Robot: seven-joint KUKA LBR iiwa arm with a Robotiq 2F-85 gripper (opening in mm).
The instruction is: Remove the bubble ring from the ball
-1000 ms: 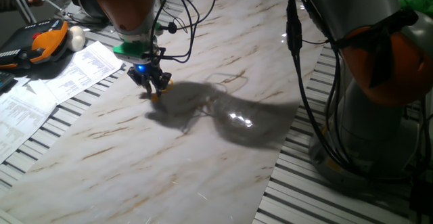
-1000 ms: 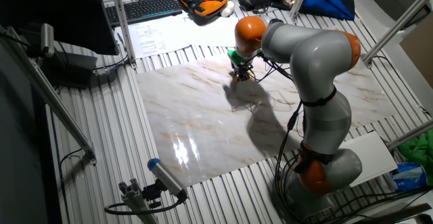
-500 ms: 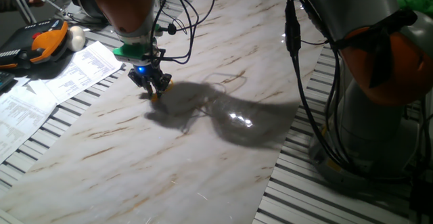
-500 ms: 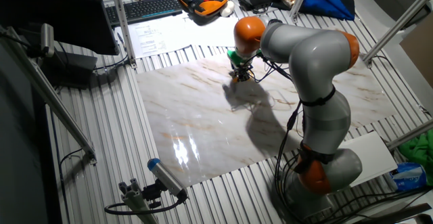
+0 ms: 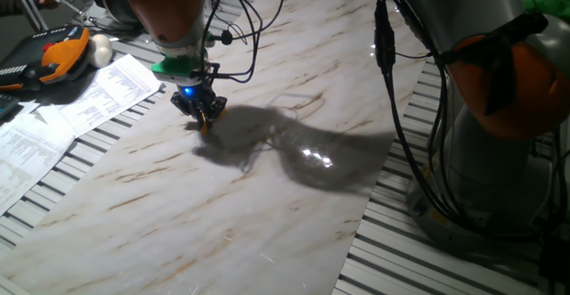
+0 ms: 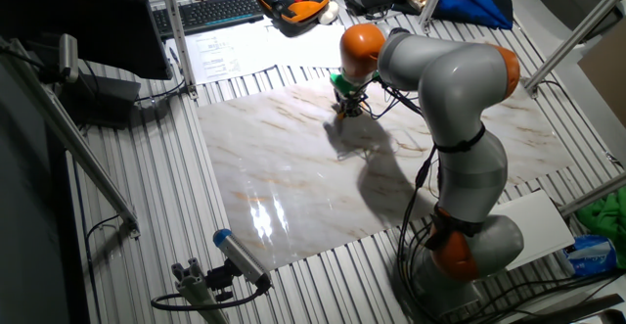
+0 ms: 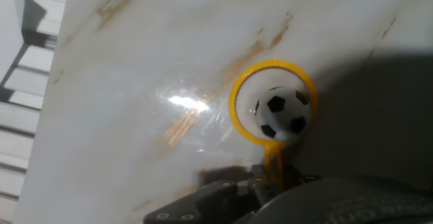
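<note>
In the hand view the bubble ring (image 7: pixel 237 92), a thin yellow loop, lies flat on the marble board with the ball (image 7: pixel 283 114) inside it. The ball is white with black patches and touches the loop's near side. The ring's short handle (image 7: pixel 272 158) runs straight down between the fingers of my gripper (image 7: pixel 274 178), which is shut on it. In one fixed view my gripper (image 5: pixel 202 115) stands low over the board's far left, with a speck of orange, the ring (image 5: pixel 206 126), at its tips. The other fixed view shows my gripper (image 6: pixel 347 109) pointing down; the ball is too small to see there.
An orange-and-black tool (image 5: pixel 44 59) and a plain whitish ball (image 5: pixel 100 52) lie past the board's far left, beside printed papers (image 5: pixel 102 88). Cables (image 5: pixel 392 81) hang by the arm's base (image 5: pixel 499 108). The marble board (image 5: pixel 267 206) stretches toward the near side. A keyboard (image 6: pixel 210 11) sits at the back.
The fingers have drawn together at the ring's handle. The hand has barely shifted, and the ring and ball have stayed in place.
</note>
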